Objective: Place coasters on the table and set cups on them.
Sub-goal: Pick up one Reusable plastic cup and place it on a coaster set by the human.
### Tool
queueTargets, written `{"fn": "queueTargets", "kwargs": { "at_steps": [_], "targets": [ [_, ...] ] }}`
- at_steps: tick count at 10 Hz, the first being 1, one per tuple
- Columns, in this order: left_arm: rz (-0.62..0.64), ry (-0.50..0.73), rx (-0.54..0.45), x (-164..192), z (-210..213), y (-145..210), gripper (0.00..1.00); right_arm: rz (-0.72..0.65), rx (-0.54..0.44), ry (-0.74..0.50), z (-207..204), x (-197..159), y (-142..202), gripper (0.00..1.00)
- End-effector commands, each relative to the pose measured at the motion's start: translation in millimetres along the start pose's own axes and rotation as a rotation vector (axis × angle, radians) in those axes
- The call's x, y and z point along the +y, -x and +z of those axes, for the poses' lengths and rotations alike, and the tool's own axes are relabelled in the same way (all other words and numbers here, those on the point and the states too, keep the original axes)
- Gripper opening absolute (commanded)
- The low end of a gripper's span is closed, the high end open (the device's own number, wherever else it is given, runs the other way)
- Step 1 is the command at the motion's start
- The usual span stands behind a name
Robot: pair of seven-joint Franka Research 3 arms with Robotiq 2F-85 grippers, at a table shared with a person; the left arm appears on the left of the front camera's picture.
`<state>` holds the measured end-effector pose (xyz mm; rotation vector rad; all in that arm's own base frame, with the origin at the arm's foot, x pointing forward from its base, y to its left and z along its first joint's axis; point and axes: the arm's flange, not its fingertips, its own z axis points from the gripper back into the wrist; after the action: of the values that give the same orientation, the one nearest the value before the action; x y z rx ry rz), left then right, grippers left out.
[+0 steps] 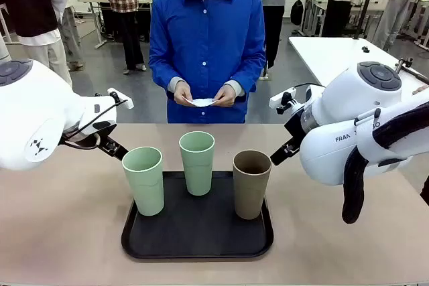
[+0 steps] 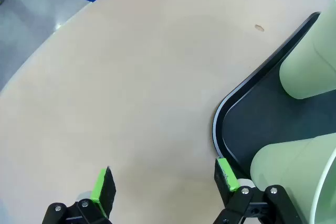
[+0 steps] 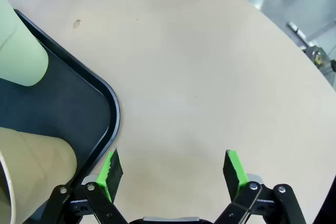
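Left gripper hovers over the bare table, green pads spread wide with nothing between them, one finger just beside the corner of the black tray. From the front, both arms angle inward toward that tray, where a mint cup, a second mint cup and a brown cup stand upright. Behind them a person holds the white coasters in both hands. Right gripper also gapes empty above the table, beside the tray's other corner.

Bright, even indoor light — faint, soft shadows on the tabletop; a thin glint along the tray rim; all views sharp.
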<state>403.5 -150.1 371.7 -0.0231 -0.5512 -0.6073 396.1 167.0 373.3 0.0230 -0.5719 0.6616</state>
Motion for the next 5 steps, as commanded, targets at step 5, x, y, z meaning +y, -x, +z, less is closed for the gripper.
{"fn": "queueTargets", "kwargs": {
  "at_steps": [5],
  "targets": [
    [0.000,0.000,0.000,-0.1,0.0,0.0,1.00,0.000,0.000,0.000,0.0,0.0,0.0,1.00]
  ]
}}
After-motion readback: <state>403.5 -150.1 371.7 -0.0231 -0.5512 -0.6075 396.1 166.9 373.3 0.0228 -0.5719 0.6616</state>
